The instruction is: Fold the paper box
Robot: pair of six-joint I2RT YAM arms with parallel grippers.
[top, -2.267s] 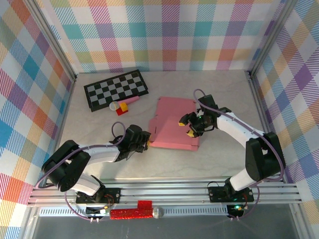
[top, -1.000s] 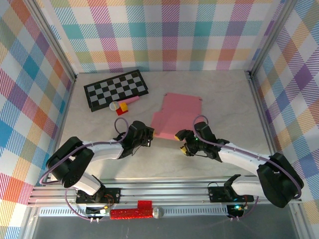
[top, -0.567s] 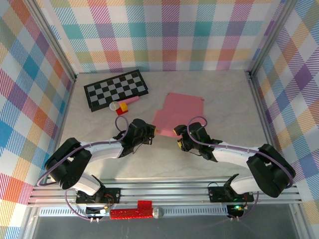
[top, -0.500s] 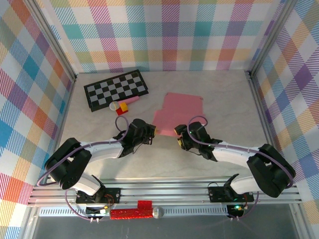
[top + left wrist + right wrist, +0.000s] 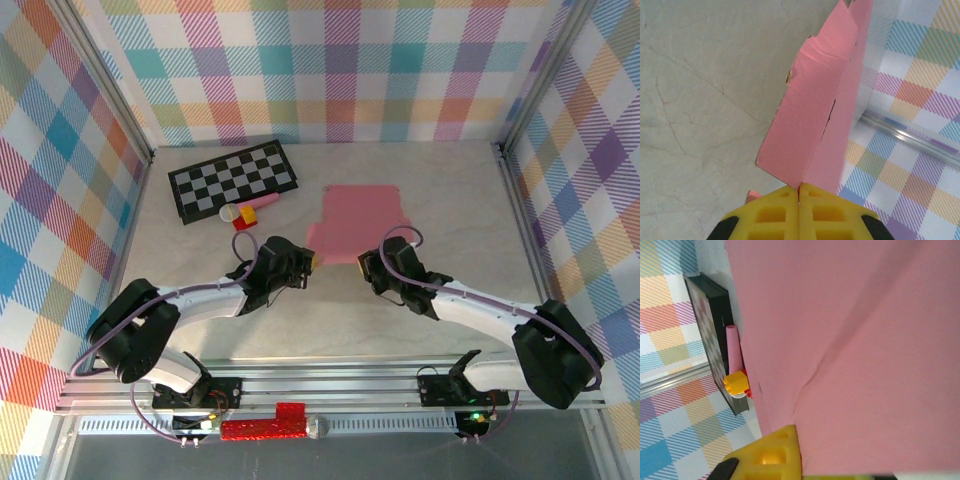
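The paper box [image 5: 362, 218] is an opened pink sheet at mid-table, right of the checkerboard [image 5: 233, 178], and its creased length runs from its near edge toward the back wall. Both arms stretch low over the table and angle inward. The left gripper [image 5: 311, 262] is clamped on the sheet's near-left corner, yellow fingers [image 5: 772, 215] pinching the card, and the right gripper [image 5: 365, 266] is clamped on the near edge just beside it.
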